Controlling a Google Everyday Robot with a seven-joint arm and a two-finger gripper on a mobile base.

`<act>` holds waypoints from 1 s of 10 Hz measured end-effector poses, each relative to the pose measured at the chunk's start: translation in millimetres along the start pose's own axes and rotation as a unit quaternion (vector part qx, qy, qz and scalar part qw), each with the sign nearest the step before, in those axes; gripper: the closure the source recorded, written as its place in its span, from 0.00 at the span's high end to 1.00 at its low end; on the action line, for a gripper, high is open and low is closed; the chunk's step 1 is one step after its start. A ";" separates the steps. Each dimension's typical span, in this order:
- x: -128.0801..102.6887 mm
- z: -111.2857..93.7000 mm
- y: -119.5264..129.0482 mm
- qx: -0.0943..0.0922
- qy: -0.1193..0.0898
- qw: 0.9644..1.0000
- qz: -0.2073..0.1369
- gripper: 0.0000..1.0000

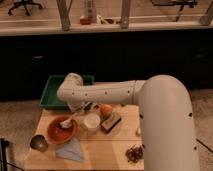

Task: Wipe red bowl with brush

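Gripper (82,107) hangs over the far rim of the shallow orange-red bowl (54,134), which sits on the wooden table (100,150). It is mostly hidden beneath the white arm (102,92), so I cannot tell whether it clasps anything. A slim cream-handled brush (68,121) slants from it into the bowl, bristle head low inside. The brush looks light and stiff, best held mid-handle. The bowl may slide. Beyond, the arm covers part of a green tray (50,97).
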 end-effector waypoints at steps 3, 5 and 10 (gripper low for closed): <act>-14.6 1.2 -15.8 0.006 -0.008 1.000 -0.021 0.00; -25.0 2.2 -18.3 0.003 -0.013 0.999 -0.044 0.00; -43.4 -2.5 9.3 -0.019 -0.020 0.997 -0.076 0.00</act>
